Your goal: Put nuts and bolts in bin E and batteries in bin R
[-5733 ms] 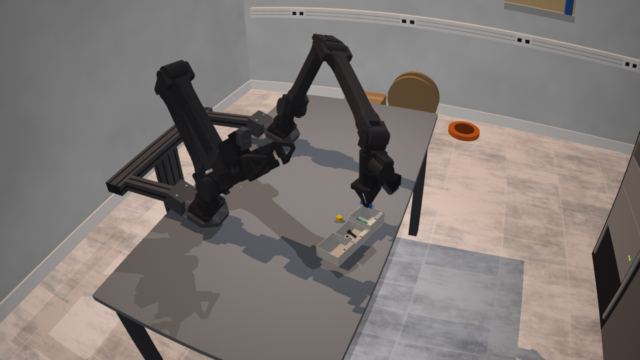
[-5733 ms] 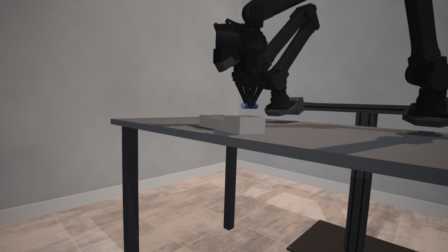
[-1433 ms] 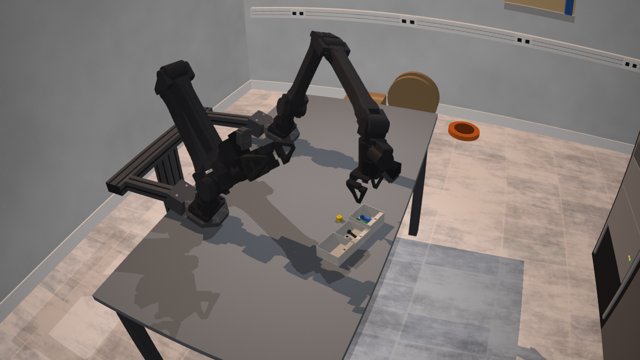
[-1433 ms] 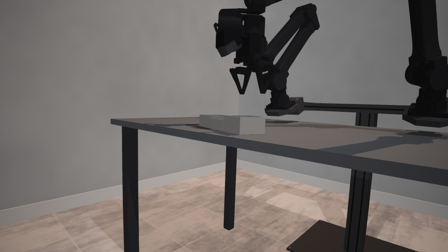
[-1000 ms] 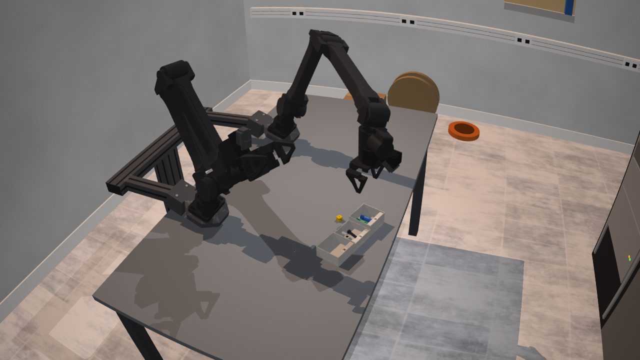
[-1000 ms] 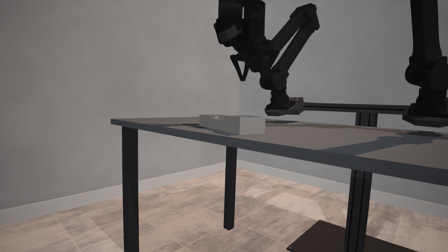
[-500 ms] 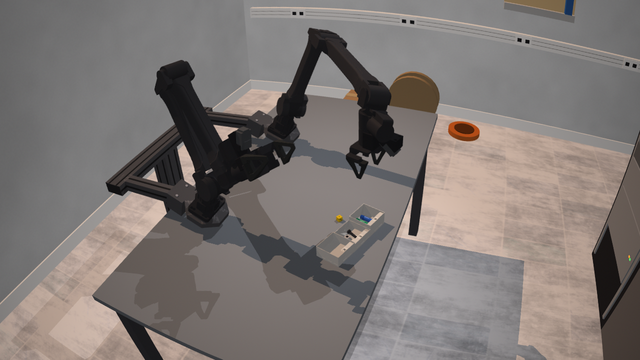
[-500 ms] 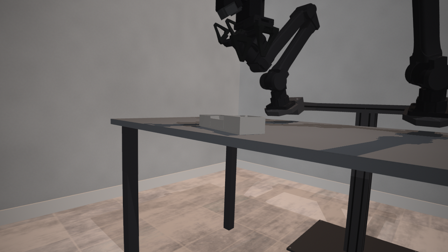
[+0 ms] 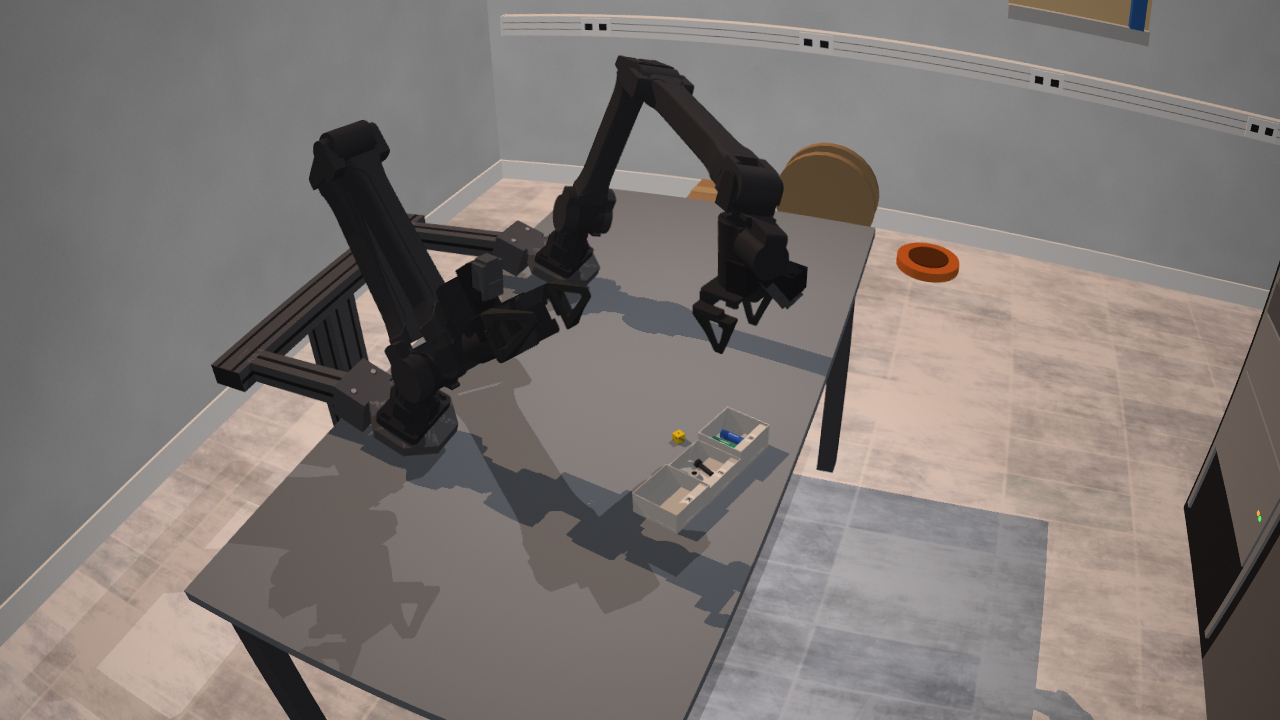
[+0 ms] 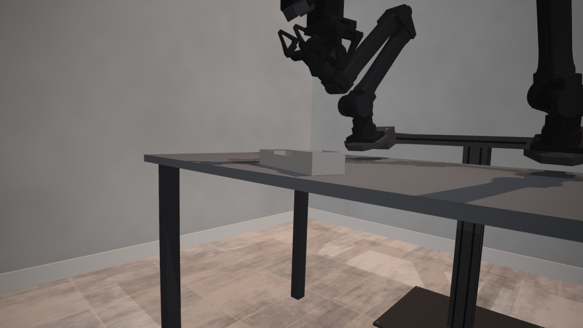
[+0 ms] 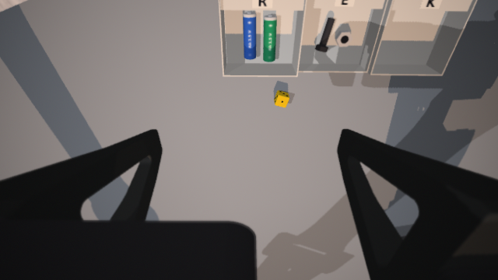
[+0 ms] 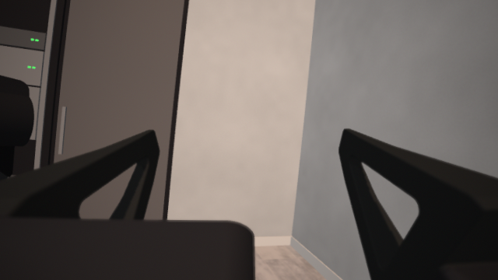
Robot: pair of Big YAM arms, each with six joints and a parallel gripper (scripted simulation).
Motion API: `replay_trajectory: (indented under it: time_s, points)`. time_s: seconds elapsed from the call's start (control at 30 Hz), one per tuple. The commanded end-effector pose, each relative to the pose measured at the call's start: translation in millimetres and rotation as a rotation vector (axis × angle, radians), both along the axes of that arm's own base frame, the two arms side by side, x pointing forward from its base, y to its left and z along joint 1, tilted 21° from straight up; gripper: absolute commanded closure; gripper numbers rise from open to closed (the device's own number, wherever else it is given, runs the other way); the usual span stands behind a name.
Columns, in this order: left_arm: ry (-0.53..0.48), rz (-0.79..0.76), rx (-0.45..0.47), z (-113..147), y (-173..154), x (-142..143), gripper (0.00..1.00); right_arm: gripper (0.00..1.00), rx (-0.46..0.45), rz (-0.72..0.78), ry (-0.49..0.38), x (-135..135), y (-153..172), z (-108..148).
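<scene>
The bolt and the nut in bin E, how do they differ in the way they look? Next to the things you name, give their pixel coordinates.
The bolt (image 9: 703, 466) (image 11: 326, 34) is long and thin, while the nut (image 11: 339, 35) is short and squat. The bolt is black; the nut is pale grey. The bolt has a solid shaft, whereas the nut shows a dark round hole. Both lie inside bin E (image 11: 367, 71).
</scene>
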State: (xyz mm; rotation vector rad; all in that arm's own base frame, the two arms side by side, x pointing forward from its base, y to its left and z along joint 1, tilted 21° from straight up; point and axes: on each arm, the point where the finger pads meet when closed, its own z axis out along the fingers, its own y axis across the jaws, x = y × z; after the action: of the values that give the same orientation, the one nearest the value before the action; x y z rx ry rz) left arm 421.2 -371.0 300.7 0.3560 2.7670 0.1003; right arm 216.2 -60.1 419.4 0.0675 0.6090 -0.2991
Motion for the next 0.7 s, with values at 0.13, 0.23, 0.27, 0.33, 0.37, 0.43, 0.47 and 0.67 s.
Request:
replay_trajectory:
  time_s: [0.13,0.23,0.27,0.33,0.37,0.43,0.47,0.67]
  points:
    - [-0.042,0.007,-0.046,31.7,-9.8,1.1,0.00,0.00,-0.004,-0.005,-0.020,-5.7,-0.8,2.7]
    - [-0.042,0.007,-0.046,31.3,-10.3,1.2,0.00,0.00,-0.004,-0.005,-0.020,-5.7,-0.8,2.7]
    - [-0.041,0.007,-0.045,31.0,-10.4,1.1,0.00,0.00,-0.004,-0.005,-0.020,-5.7,-0.8,2.7]
    - [-0.040,0.006,-0.045,30.6,-10.7,1.0,0.00,0.00,-0.004,-0.005,-0.020,-5.7,-0.8,2.7]
    - [-0.040,0.006,-0.044,30.4,-10.9,1.0,0.00,0.00,-0.004,-0.005,-0.020,-5.7,-0.8,2.7]
    - [-0.040,0.006,-0.044,30.4,-10.9,1.0,0.00,0.00,-0.004,-0.005,-0.020,-5.7,-0.8,2.7]
    - [-0.040,0.006,-0.044,30.2,-11.0,1.0,0.00,0.00,-0.004,-0.005,-0.020,-5.7,-0.8,2.7]
    - [-0.038,0.005,-0.042,28.7,-12.3,1.2,0.00,0.00,-0.004,-0.005,-0.020,-5.7,-0.8,2.7]
